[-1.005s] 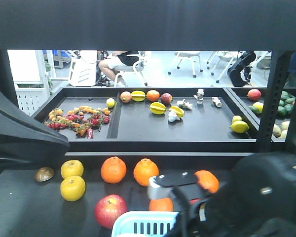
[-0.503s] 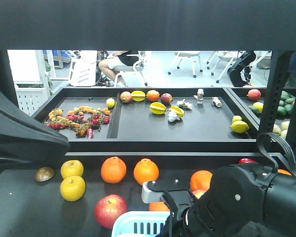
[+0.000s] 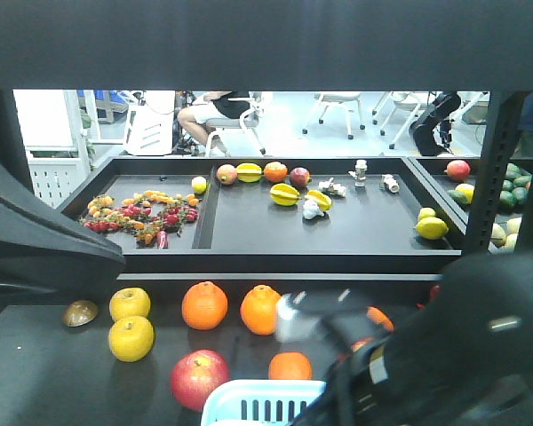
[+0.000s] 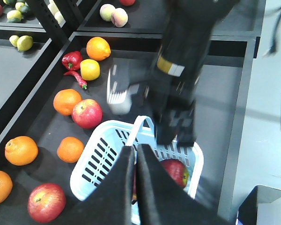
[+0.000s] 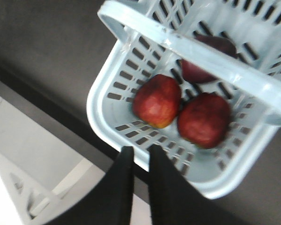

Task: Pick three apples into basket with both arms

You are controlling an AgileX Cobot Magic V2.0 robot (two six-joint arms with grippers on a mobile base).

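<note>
Right wrist view: three apples (image 5: 158, 100) in basket (image 5: 107, 101); both grippers (image 5: 136, 154) pinched empty. Risks clipping handle (image 5: 187, 49) on retreat.

A black shelf (image 3: 35, 373) carried the fruit. On it, at the near edge, stood the pale blue basket (image 3: 262, 401), with a red apple (image 3: 199, 378) just beside it on the left and a small orange (image 3: 290, 366) close behind it. Farther left lay two yellow apples (image 3: 131, 338), one behind the other, and a brown shell-like piece (image 3: 80, 311). Two larger oranges (image 3: 204, 304) sat side by side along the back. In the left wrist view a red pepper (image 4: 71, 60) lay beside a lemon (image 4: 90, 69).
</note>
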